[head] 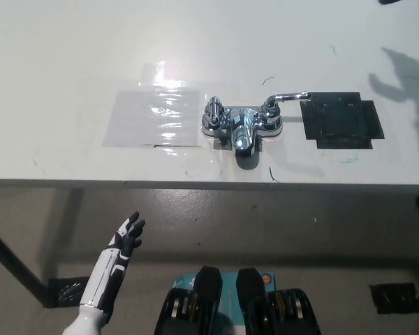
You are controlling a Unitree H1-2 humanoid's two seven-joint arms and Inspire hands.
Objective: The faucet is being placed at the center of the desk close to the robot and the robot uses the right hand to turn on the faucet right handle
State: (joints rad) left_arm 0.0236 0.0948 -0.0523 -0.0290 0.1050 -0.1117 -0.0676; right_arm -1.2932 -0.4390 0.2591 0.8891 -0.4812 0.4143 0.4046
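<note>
The left hand (129, 234) was white with seemingly dark fingers. Its forearm (103, 278) was slim and white, with a black strip along it.

The white left hand (128, 234) rests low at the left, fingers spread.

Faucet (242, 127) on desk (70, 56) near front edge, sheet (153, 116) to its left, patch (341, 120) to its right

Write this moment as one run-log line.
faucet: on desk | right handle: points right, untouched | right hand: out of view | left hand: open, off desk
</note>
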